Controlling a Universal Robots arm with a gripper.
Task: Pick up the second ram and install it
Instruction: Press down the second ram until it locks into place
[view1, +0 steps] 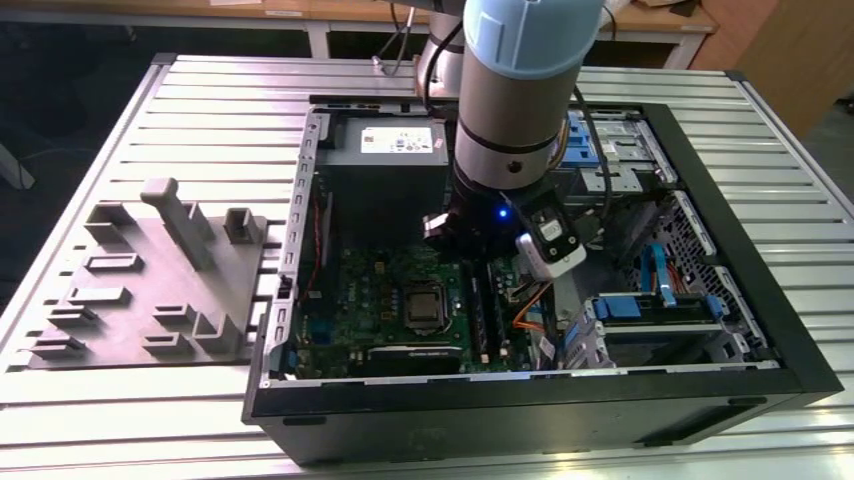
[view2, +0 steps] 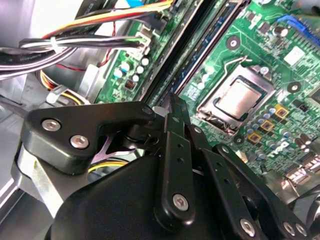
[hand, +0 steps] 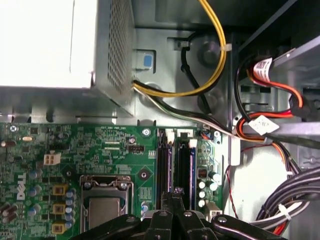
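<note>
Ribbed grey metal tabletop (view1: 134, 420) is carrying an open black computer case (view1: 534, 420). Inside, the black gripper (hand: 175, 197) is hovering with fingers closed together over the green board's (hand: 120, 150) long black slots (hand: 184, 170), where the purplish second ram (hand: 170, 167) is sitting. A grey plastic fixture (view1: 147, 290) is standing at the exterior view's left.

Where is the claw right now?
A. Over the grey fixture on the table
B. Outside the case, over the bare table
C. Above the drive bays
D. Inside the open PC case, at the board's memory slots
D: in the first wrist view the claw sits right at the long black slots of the green board, beside the CPU socket.
</note>
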